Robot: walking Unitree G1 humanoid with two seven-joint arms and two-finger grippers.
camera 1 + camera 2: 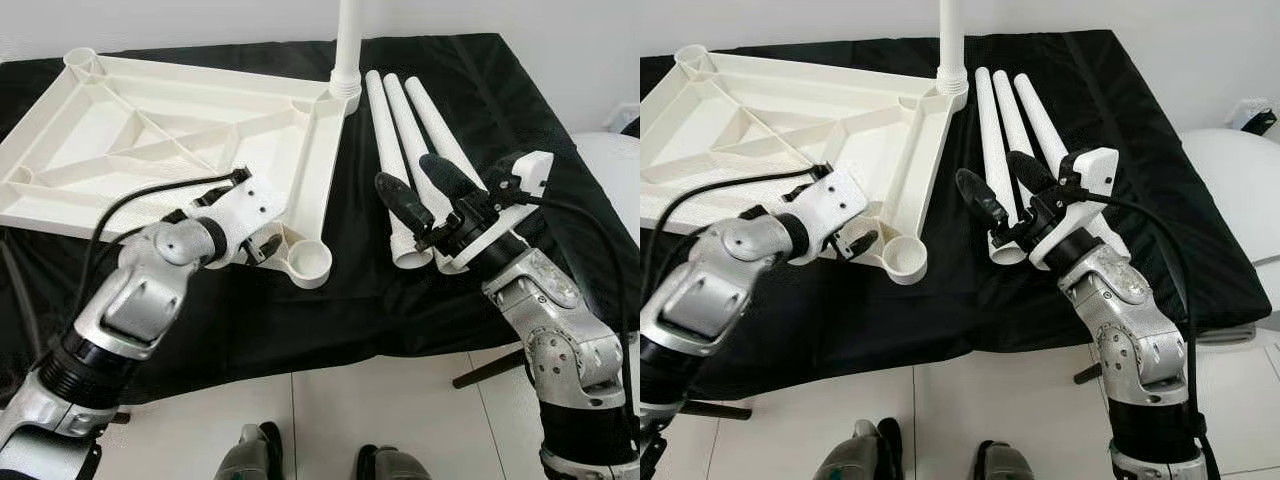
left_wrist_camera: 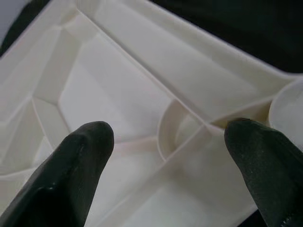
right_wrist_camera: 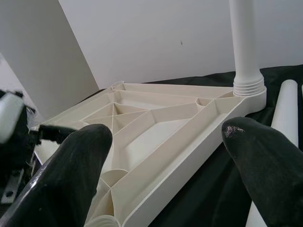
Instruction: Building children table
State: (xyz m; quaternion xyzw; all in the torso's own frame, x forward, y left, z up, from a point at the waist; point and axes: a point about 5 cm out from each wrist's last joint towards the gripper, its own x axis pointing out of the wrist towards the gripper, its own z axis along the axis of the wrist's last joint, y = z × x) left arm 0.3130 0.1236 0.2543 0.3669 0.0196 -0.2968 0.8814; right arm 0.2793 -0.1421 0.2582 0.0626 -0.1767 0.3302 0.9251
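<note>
A white plastic table top point(image 1: 150, 130) lies upside down on the black cloth, ribs up. One white leg point(image 1: 347, 50) stands upright in its far right corner socket. Three loose white legs point(image 1: 405, 130) lie side by side to the right of it. My left gripper point(image 1: 258, 215) is open at the top's near right edge, just left of the empty round corner socket point(image 1: 311, 263). In the left wrist view its fingers point(image 2: 85, 156) straddle the ribs. My right gripper point(image 1: 410, 180) is open, hovering over the near ends of the loose legs, holding nothing.
The black-draped table point(image 1: 300, 320) ends at its front edge just below my arms, with tiled floor point(image 1: 400, 420) and my feet beneath. A white rounded object point(image 1: 612, 165) stands off the table's right side. A white wall runs behind.
</note>
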